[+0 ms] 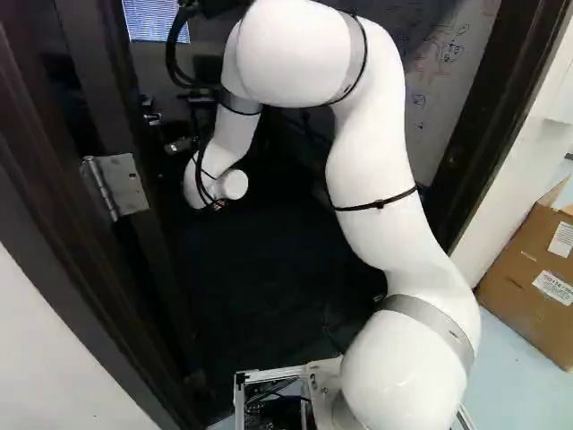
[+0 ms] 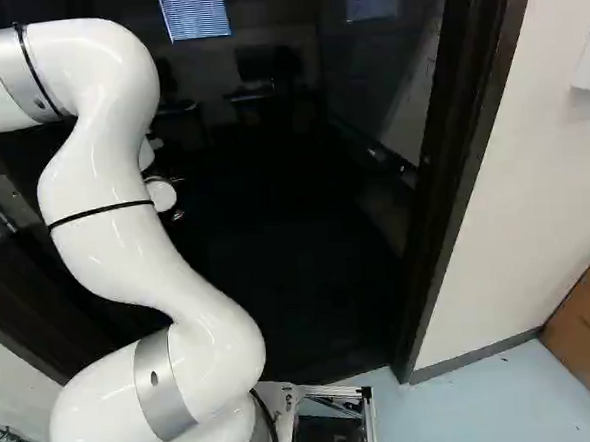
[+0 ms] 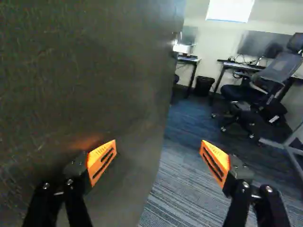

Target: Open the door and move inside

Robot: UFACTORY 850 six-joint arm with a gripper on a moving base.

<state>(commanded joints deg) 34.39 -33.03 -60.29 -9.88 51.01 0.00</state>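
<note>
"Carpet (image 3: 189, 189), grey and blue, covers the floor of the room beyond the doorway. State the items from left to right."

"Item one: a metal hinge (image 1: 116, 186), at the left of the left base view, on the dark door frame (image 1: 67, 206)."

"Locate the door."

"Door (image 3: 90, 71): ajar. Its dark, flat face fills the area ahead of and beside one finger in the wrist view. The room shows past its edge."

"State the condition of the jaws."

"Jaws: wide, with nothing between the orange pads (image 3: 102, 161). One finger stands in front of the door face; the other stands in front of the carpet. Contact with the door: cannot tell."

"Continue past the door edge."

"Ahead of the jaws, in order: a dark bin (image 3: 204, 85), a desk (image 3: 239, 65) bearing a monitor (image 3: 255, 45), and a wheeled office chair (image 3: 260, 85)."

"Give the arm and the remaining items, left base view."

"White arm (image 1: 372, 170): rises right of the middle, bends over at the top and extends down toward the hinge side. Next: a whiteboard (image 1: 448, 90) with handwritten marks, the frame's opposite post (image 1: 491, 116), a white wall (image 1: 515, 170), and a cardboard box (image 1: 524, 278) on the pale blue floor (image 1: 501, 385) at the far right."
</note>
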